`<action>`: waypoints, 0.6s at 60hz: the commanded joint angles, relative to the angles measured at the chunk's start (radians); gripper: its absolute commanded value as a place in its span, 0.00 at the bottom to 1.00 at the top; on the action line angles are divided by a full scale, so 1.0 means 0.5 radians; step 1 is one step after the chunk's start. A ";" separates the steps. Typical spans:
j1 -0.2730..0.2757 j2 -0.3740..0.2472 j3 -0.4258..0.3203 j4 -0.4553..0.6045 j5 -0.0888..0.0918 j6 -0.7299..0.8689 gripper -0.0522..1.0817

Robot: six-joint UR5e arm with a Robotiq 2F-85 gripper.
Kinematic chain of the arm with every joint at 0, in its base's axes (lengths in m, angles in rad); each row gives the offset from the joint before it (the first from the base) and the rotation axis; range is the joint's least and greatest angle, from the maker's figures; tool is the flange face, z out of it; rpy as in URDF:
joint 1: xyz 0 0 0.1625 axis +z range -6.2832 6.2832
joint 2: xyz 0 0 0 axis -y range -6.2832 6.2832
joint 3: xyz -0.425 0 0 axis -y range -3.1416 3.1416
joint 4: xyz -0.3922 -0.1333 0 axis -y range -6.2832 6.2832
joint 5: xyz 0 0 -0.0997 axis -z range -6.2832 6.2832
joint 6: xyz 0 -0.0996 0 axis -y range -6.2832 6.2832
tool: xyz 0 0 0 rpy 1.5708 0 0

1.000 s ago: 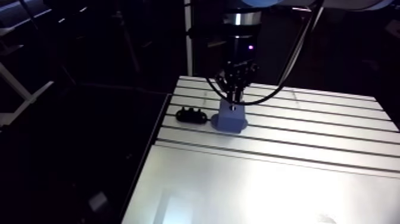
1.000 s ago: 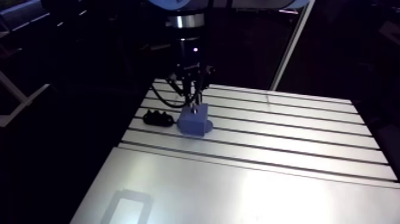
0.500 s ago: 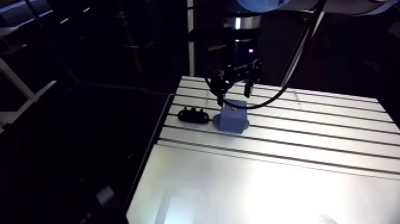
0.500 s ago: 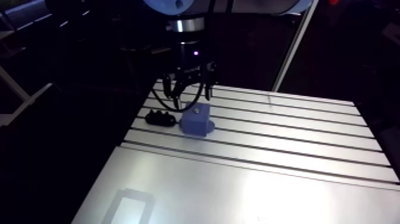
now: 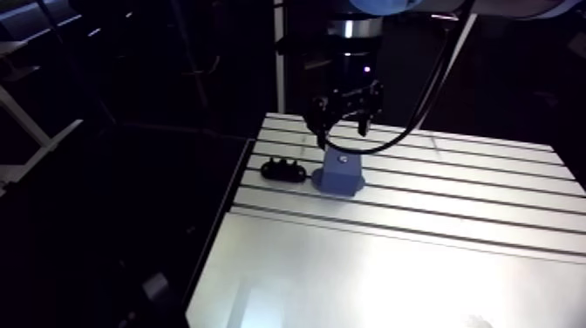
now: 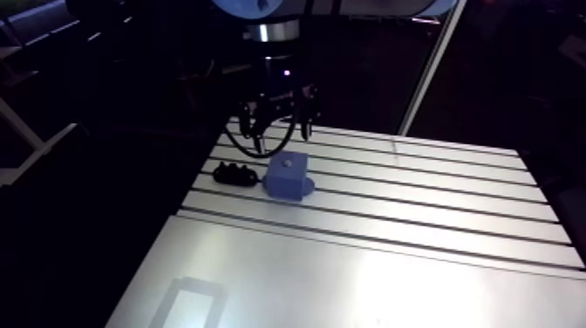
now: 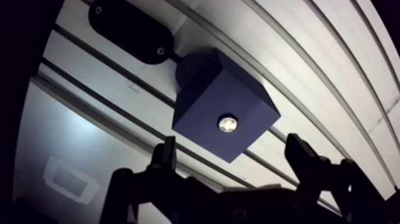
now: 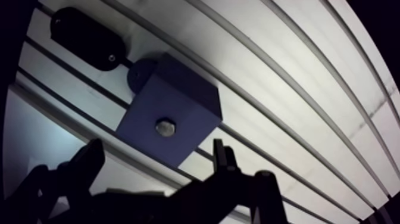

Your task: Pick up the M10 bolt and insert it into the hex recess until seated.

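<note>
A blue block [image 7: 202, 98] stands on the slotted aluminium table [image 5: 453, 253]. The M10 bolt's shiny hex head [image 7: 227, 124] sits in the recess in the block's top face, and only the head shows. My gripper [image 7: 231, 145] hangs above the block, open, with one finger [image 7: 166, 156] on each side of the bolt and touching nothing. In the arm view the gripper [image 5: 344, 125] hovers a little above the block [image 5: 340, 177], apart from it.
A black oblong fixture [image 7: 128, 33] lies on the table right beside the block, on its side toward the table's left edge [image 5: 228, 205]. Long grooves run across the table top behind and in front of the block.
Earlier the fingers were shut around the bolt down at the block's top. They have since spread apart and the gripper has risen, leaving the bolt in the block.
</note>
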 commanded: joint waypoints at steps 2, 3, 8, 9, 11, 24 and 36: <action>-0.007 -0.047 -0.059 0.001 0.013 0.126 0.27; -0.007 -0.047 -0.059 0.001 0.013 0.126 0.27; -0.010 -0.084 -0.066 0.002 0.017 0.280 0.65; -0.010 -0.093 -0.069 0.004 0.014 0.350 0.75; -0.010 -0.097 -0.072 0.005 0.011 0.423 0.84; -0.037 -0.128 -0.074 0.109 -0.004 0.880 1.00; -0.038 -0.152 0.005 0.098 -0.011 1.221 1.00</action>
